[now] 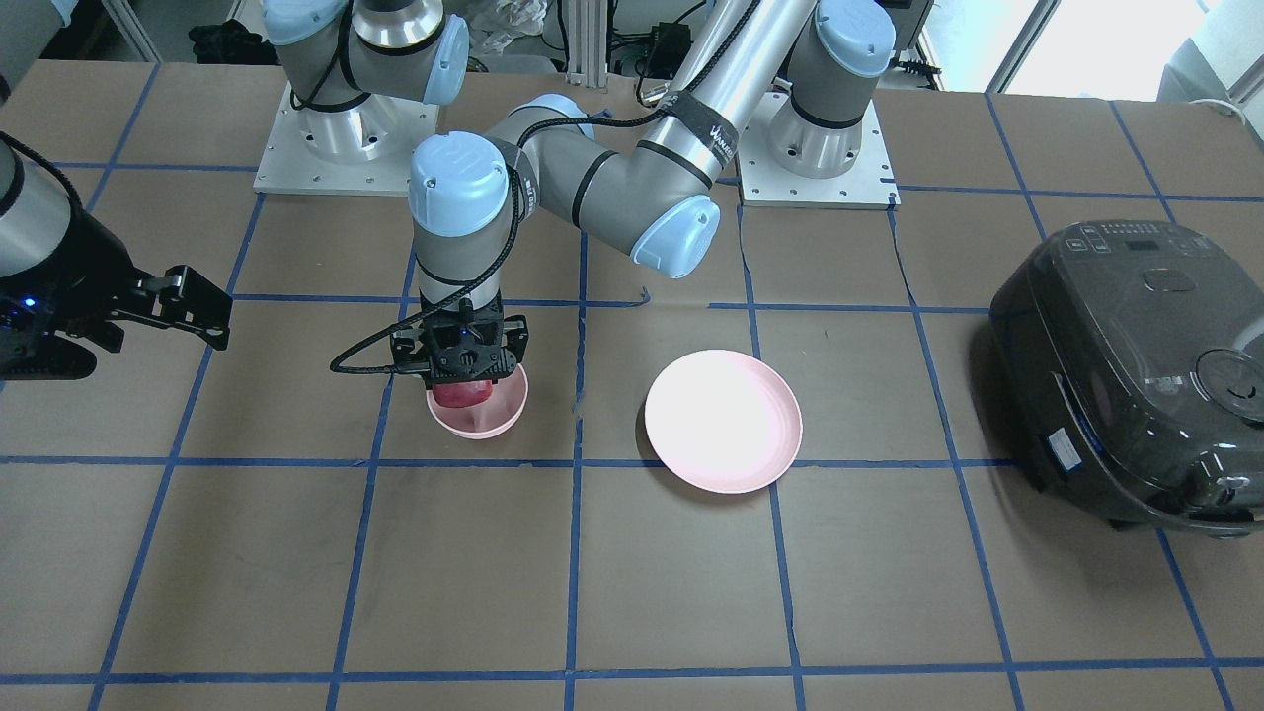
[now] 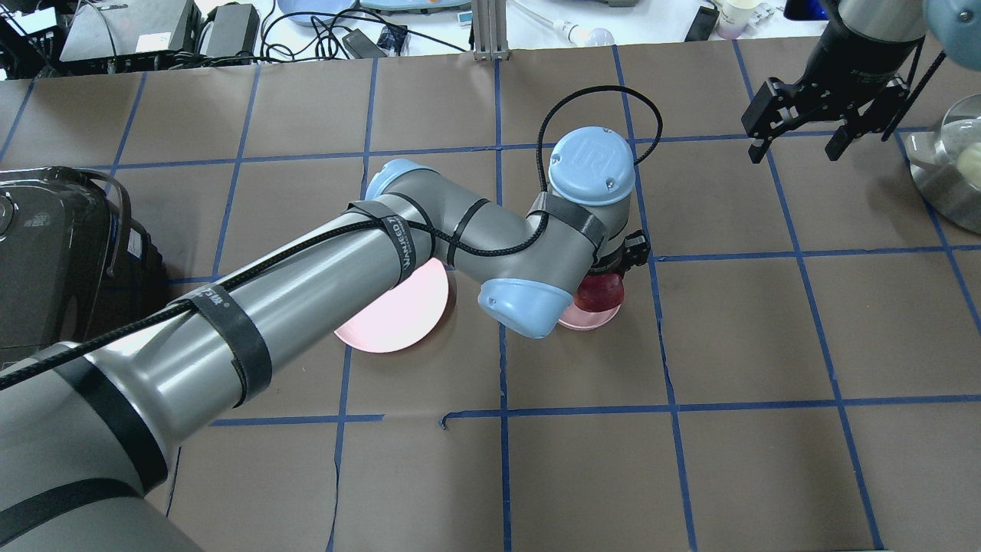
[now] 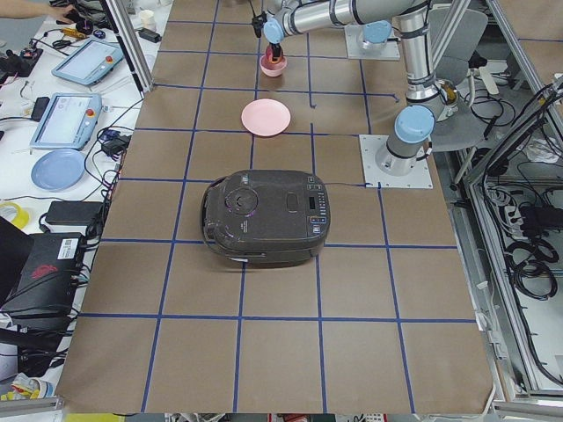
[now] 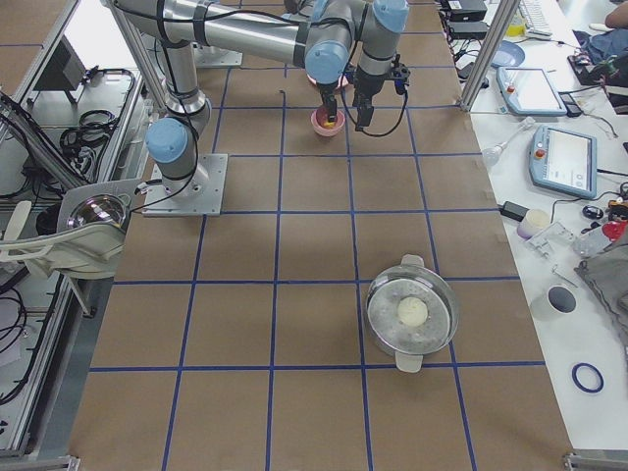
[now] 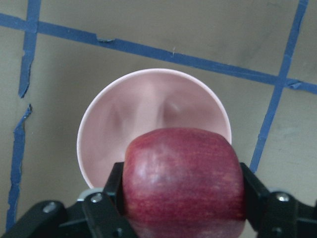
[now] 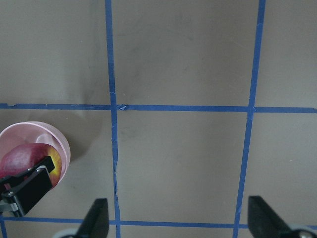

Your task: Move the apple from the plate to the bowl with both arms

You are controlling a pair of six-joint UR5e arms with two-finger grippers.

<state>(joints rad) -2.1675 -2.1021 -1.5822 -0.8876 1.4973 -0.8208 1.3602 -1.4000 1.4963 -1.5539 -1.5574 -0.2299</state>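
The left gripper (image 5: 183, 191) is clamped on the one apple (image 1: 462, 393), a black finger (image 5: 113, 184) pressed to each side of the dark red fruit. It holds the apple at the mouth of the single small pink bowl (image 1: 491, 415), low within the rim; whether the fruit touches the bottom cannot be told. One wide pink plate (image 1: 723, 420) lies near the bowl, on the robot's left of it, not touching. The right gripper (image 2: 795, 146), the second of the two, hangs well apart over the brown paper, jaws spread wide with nothing between them. Farther out stand one dark rice cooker (image 1: 1136, 375) and one lidded steel pot (image 4: 412, 314), at opposite ends of the table (image 1: 691, 592).
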